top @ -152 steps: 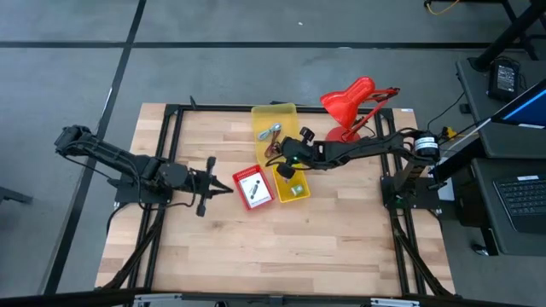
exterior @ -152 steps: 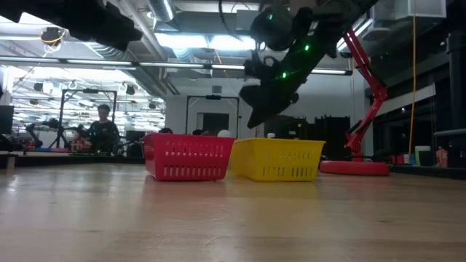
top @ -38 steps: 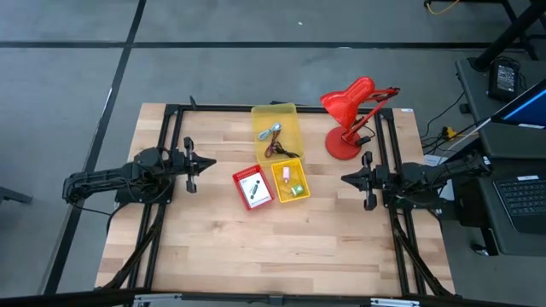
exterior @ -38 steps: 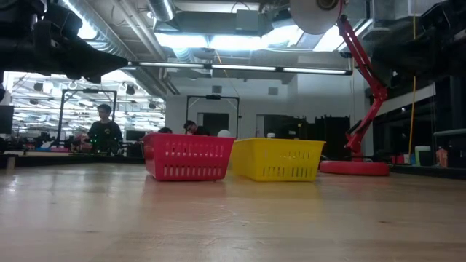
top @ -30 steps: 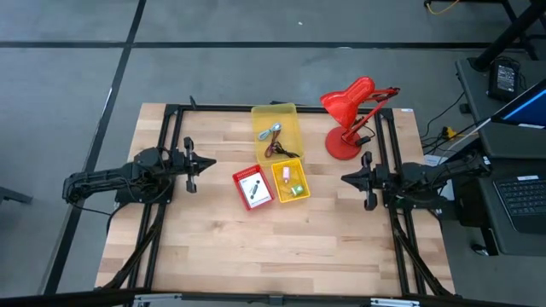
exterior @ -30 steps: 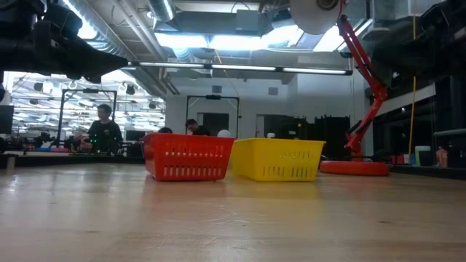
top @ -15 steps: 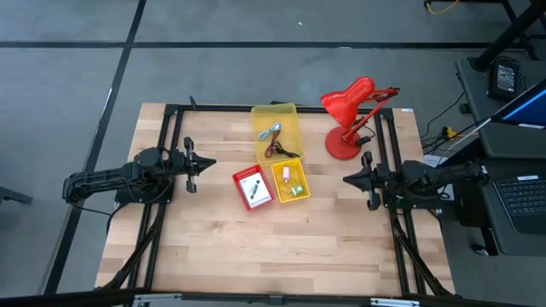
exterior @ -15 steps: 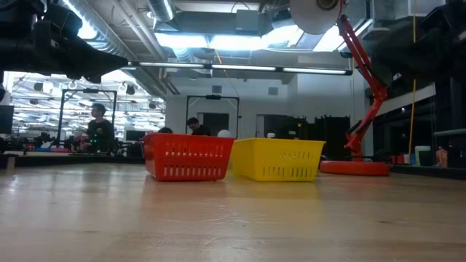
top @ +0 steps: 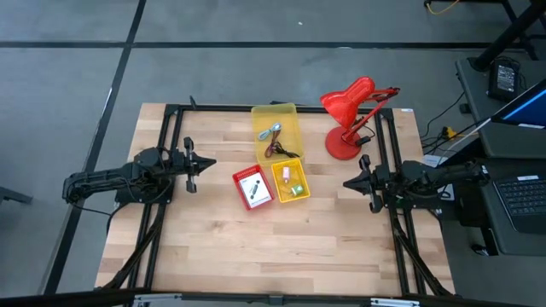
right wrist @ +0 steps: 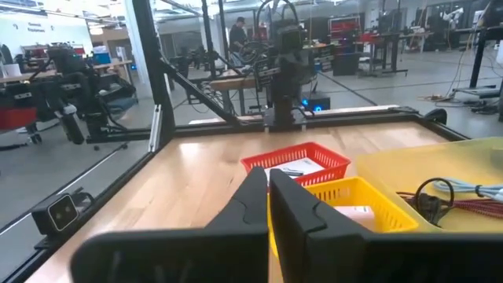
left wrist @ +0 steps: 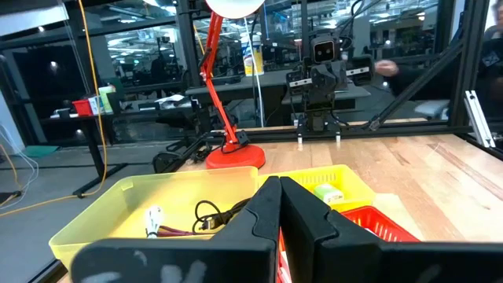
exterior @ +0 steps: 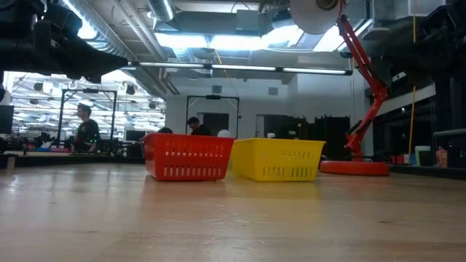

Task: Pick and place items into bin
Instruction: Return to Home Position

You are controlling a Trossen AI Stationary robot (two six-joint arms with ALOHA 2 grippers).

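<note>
Both arms are drawn back and hold nothing. My left gripper (top: 189,162) is shut near the table's left edge and points at the bins. My right gripper (top: 365,182) is shut near the right edge. The large yellow bin (top: 276,135) holds the light blue cable (top: 270,131), the dark red cord (top: 277,150) and the black cable (left wrist: 211,214). A small yellow bin (top: 290,182) holds a white packet and a green piece. A red bin (top: 252,188) holds the other white printed packet. In the wrist views the fingers of the left gripper (left wrist: 279,206) and the right gripper (right wrist: 268,196) lie together.
The red desk lamp (top: 348,119) stands on its round base at the far right of the table, its head to the right of the large bin's far corner. Black frame rails run along the left and right sides. Bare wood lies in front of the bins (exterior: 233,218). People move in the room beyond.
My right arm has drawn back a long way toward the table's right edge and settled; its fingers stay together. The left arm has drawn back too; the bins have kept still. A person in the room behind the table has walked leftward.
</note>
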